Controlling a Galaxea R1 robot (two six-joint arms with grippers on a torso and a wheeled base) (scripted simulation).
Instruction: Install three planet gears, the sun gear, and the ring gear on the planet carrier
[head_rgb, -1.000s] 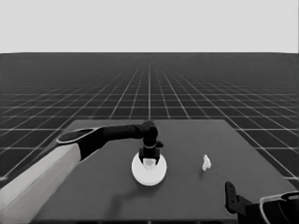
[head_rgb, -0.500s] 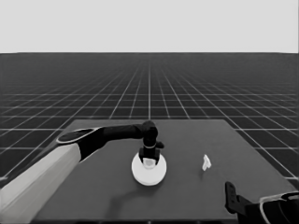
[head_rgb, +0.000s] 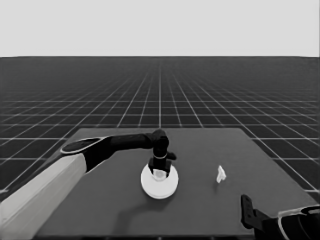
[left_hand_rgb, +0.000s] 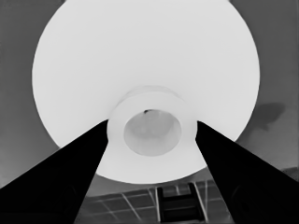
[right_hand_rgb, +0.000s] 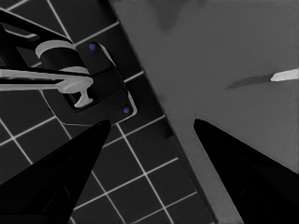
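The larger round part (head_rgb: 161, 189), a white disc with a raised hub, lies near the middle of the table. No gears and no smaller round part show anywhere; whatever lies beneath the disc is hidden. My left arm reaches in from the left, and its gripper (head_rgb: 159, 171) stands straight over the disc. In the left wrist view the disc (left_hand_rgb: 140, 56) fills the picture, and my left gripper (left_hand_rgb: 152, 129) has both fingers pressed against the sides of the hub (left_hand_rgb: 187, 154). My right gripper (head_rgb: 248, 210) is parked at the lower right, with its fingers (right_hand_rgb: 70, 158) apart around nothing.
A thin white piece (head_rgb: 220, 174) lies right of the disc, and the right wrist view shows it too (right_hand_rgb: 285, 74). Dark machinery with blue lights (right_hand_rgb: 93, 79) sits past the table's edge (right_hand_rgb: 187, 154) near the right arm.
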